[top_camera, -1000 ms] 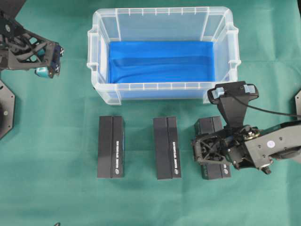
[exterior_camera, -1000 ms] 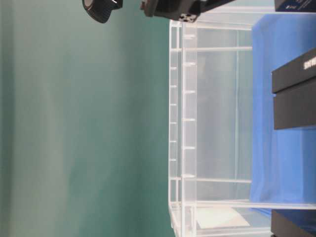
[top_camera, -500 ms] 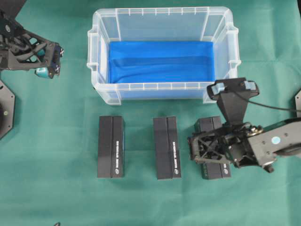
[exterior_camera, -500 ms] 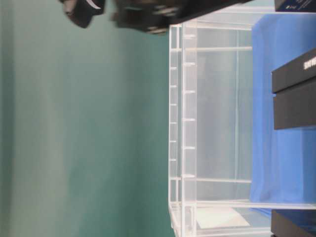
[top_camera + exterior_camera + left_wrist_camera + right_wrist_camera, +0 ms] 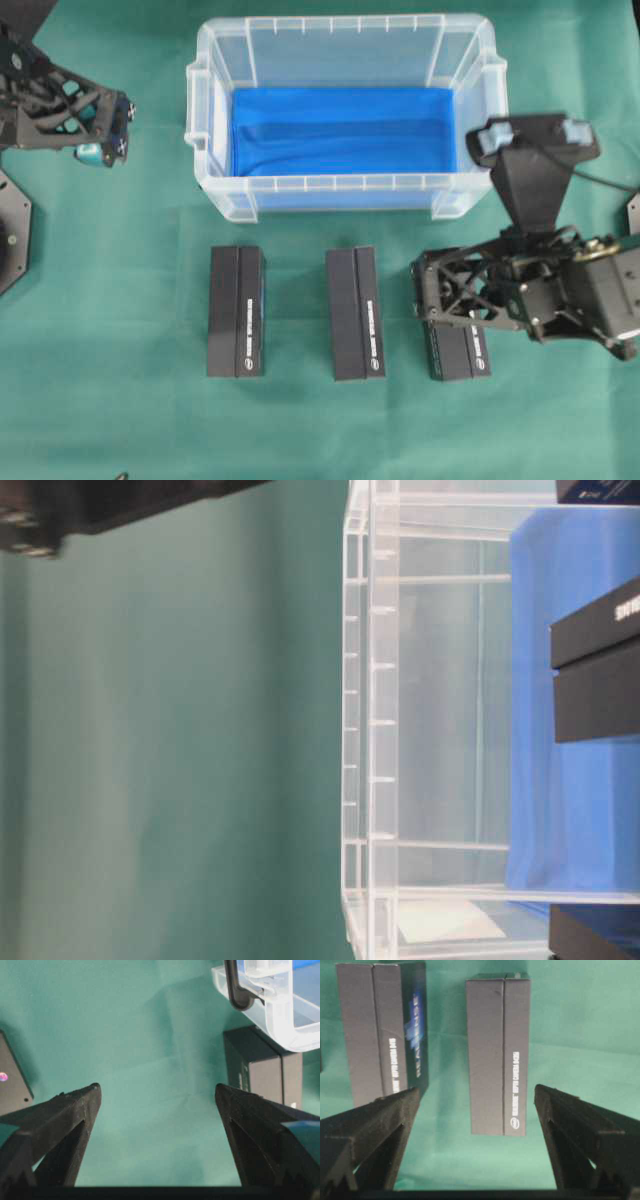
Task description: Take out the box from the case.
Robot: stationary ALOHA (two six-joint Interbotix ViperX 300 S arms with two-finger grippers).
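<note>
Overhead, we see the large translucent clear plastic case with its rimmed edge and blue lining sitting at the far middle of the green cloth-covered bench. Nothing lies on the lining. Three long matte black cardboard boxes stand in a row in front of the case, well apart from one another: the left black box, the middle black box and the right black box (its upper part hidden under the arm).

Our right end effector hangs over that right box with its jaws spread wide, gripping nothing; its wrist view shows two of the boxes with white lettering along their sides between the foam-padded fingers. Our left end effector is off to the left of the case, also wide apart and empty, above bare cloth.
</note>
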